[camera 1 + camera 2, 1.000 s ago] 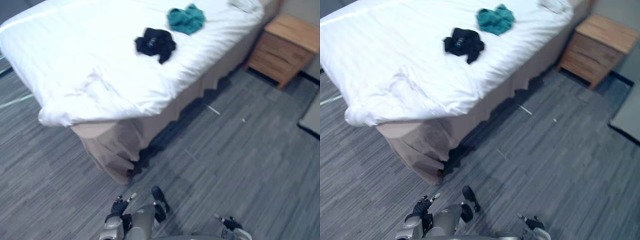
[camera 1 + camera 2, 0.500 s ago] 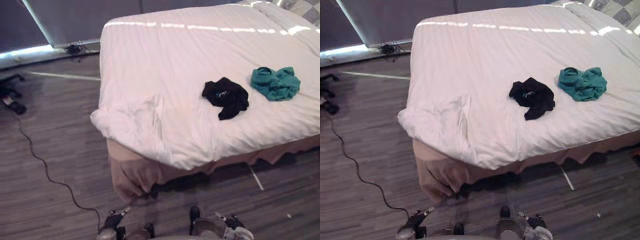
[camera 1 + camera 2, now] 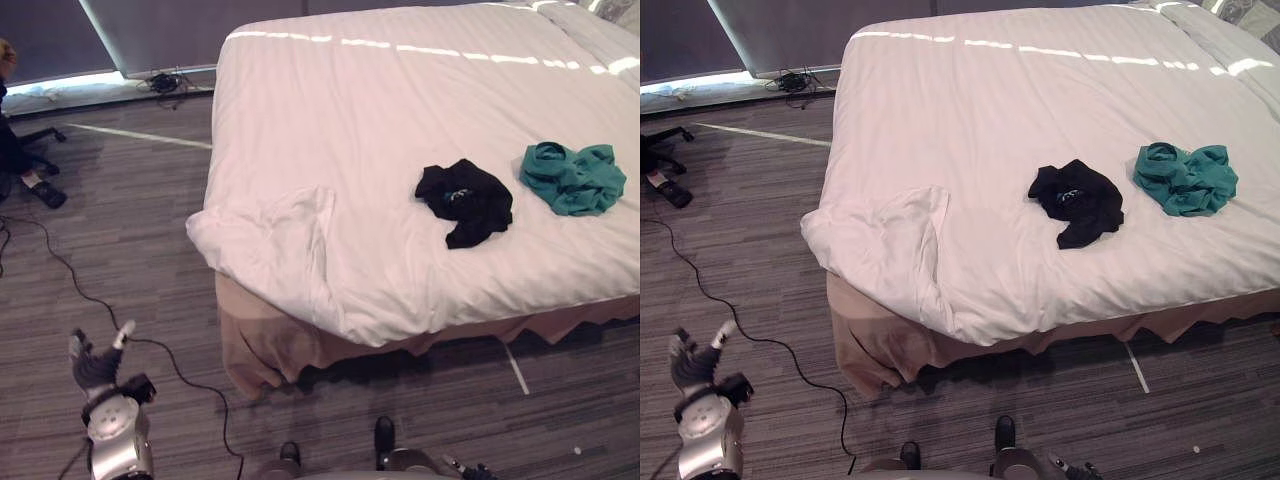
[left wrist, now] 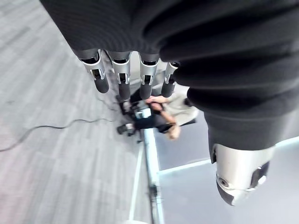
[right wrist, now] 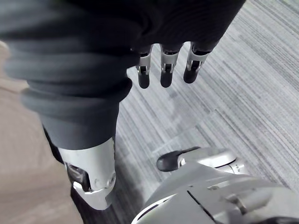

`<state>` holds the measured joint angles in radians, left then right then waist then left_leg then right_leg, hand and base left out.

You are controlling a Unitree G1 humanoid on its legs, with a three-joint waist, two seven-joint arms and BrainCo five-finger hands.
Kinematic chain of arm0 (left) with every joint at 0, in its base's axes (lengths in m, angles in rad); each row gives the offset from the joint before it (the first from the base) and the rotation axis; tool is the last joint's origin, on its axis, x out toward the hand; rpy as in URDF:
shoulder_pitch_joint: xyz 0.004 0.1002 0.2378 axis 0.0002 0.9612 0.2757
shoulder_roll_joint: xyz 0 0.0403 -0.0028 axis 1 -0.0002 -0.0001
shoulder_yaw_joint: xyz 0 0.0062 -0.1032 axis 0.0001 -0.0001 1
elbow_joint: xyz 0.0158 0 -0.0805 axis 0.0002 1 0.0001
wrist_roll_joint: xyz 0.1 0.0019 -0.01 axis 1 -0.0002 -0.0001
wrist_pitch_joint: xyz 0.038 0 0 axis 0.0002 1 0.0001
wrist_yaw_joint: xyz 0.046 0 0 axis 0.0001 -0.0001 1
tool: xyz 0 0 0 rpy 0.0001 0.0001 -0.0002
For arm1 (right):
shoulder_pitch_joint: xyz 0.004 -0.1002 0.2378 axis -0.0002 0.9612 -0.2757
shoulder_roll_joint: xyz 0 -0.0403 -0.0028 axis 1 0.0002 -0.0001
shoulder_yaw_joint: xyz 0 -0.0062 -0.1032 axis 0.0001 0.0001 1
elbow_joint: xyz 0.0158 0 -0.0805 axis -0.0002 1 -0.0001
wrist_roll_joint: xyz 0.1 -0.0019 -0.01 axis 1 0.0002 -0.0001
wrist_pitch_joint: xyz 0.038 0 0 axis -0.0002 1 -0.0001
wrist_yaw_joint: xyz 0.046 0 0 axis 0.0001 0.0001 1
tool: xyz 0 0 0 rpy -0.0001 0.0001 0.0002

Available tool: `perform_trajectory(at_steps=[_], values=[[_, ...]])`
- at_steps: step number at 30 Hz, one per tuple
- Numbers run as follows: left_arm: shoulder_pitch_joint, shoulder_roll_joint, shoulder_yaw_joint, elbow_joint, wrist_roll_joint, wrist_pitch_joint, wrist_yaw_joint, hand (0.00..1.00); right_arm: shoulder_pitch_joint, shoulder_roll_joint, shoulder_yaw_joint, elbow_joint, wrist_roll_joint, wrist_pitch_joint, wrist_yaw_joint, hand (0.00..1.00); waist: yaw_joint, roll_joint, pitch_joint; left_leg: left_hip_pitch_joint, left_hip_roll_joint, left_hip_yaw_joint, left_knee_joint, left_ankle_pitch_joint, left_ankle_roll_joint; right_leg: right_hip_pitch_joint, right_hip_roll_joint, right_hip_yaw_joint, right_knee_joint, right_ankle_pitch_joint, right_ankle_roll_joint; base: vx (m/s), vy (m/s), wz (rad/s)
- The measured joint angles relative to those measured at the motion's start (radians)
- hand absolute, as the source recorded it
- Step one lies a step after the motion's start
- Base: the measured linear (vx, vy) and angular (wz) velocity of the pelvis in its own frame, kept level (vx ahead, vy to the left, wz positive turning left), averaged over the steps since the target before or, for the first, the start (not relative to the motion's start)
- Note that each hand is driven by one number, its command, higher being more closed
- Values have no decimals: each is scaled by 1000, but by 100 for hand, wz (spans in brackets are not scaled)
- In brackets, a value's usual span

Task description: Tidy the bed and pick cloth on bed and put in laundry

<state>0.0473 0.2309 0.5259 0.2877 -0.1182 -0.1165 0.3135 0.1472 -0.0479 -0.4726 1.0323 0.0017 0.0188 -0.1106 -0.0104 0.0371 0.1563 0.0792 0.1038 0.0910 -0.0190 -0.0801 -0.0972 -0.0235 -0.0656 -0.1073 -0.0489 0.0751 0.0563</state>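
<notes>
The head camera gives me the bed (image 3: 560,315) ahead, its white duvet (image 3: 330,110) rumpled at the near corner. The black cloth (image 3: 465,200) lies on the duvet toward 3 o'clock, and the teal cloth (image 3: 573,178) sits near it at its 2 o'clock, not touching. My left hand (image 3: 96,362) hangs over the floor (image 3: 130,260) at 8 o'clock, well apart from the bed, fingers straight and empty. The left wrist view adds a seated person (image 4: 163,109) across the room. The right wrist view gives me the right hand (image 5: 167,70), fingers loose, holding nothing.
</notes>
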Motion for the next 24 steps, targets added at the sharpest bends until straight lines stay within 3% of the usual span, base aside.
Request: perform_trajectory(at_steps=[4, 9, 12, 17, 21, 22, 24], values=[[-81, 35, -35, -33, 4, -4, -2, 0, 0, -4, -2, -5, 0, 1, 4, 0, -7, 13, -2, -6, 1, 10, 0, 0, 1, -4, 3, 2, -15, 10, -2, -13, 2, -8], [-262, 164, -175, -22, 50, 4, 0, 0, -31, -16, -2, -34, 0, 1, 6, 0, -14, 13, 12, -117, -2, 40, 41, 1, 0, -124, 5, 51, -16, 50, -9, -64, -16, -21], [-494, 253, -331, 59, 161, 27, 5, 0, -85, -22, 1, -38, 10, -5, 3, 0, -33, -4, 71, -188, -1, 65, 72, 1, 0, -197, 8, 86, -13, 77, -13, -112, -36, -25], [-729, 288, -473, 225, 240, 58, 9, 0, -122, -22, 24, -61, 38, -14, -9, 0, -66, -18, 155, -258, 2, 94, 94, 1, -1, -268, 7, 120, -11, 101, -16, -95, -41, -23], [-902, 306, -559, 398, 282, 85, -8, 0, -124, -22, 74, -99, 69, -23, -23, 0, -68, -22, 216, -305, 6, 112, 113, 2, -1, -325, 10, 138, -8, 115, -19, -28, -39, -9], [-921, 306, -570, 420, 290, 88, -8, 100, -124, -21, 82, -104, 69, -24, -23, 0, -69, -23, 220, -316, 8, 113, 118, 1, -1, -334, 10, 139, -6, 116, -19, 0, 0, 0], [-965, 307, -590, 478, 329, 92, -9, 100, -126, -14, 107, -118, 77, -36, -26, 0, -68, -28, 245, -325, 17, 121, 128, 1, -2, -342, 11, 142, -4, 118, -19, -7, -14, -5]])
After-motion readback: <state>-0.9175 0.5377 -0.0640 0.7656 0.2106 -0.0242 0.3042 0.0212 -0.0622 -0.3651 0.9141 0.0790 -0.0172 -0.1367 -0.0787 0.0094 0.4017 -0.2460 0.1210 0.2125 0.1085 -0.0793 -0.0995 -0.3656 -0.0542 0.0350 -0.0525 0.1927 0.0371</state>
